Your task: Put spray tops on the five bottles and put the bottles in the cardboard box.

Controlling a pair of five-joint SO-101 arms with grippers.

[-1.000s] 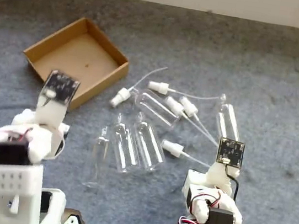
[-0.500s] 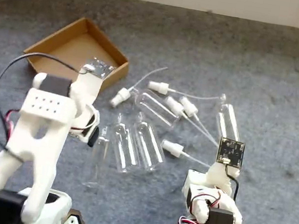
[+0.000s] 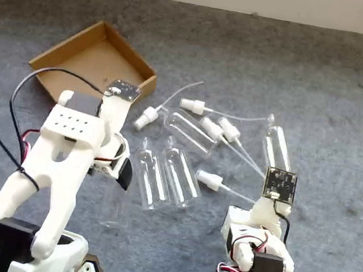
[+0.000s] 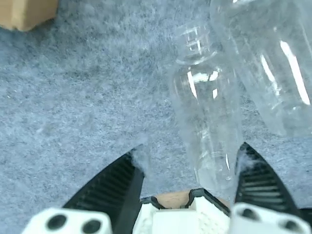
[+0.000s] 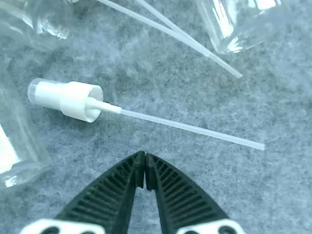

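Observation:
My left gripper [image 4: 190,150] is open and straddles the base of a clear bottle [image 4: 209,122] lying on the carpet; the black fingers [image 4: 117,178] stand on either side without closing on it. From above, that gripper [image 3: 121,168] sits over the leftmost bottle [image 3: 114,204], partly hiding it. Other clear bottles [image 3: 151,176] [image 3: 181,175] [image 3: 189,132] [image 3: 276,149] lie nearby. White spray tops [image 3: 147,116] [image 3: 192,105] [image 3: 209,178] with long tubes lie among them. My right gripper [image 5: 145,157] is shut, just short of one spray top [image 5: 68,100] and its tube.
The open cardboard box [image 3: 66,42] sits at the back left with nothing in it, its corner [image 4: 24,12] showing past the left gripper. The right arm [image 3: 259,245] is folded back near the front edge. Grey carpet stretches bare to the right and far side.
The left arm has unfolded from near its base and swung forward and down over the leftmost bottle. The right arm and all bottles and spray tops have stayed put.

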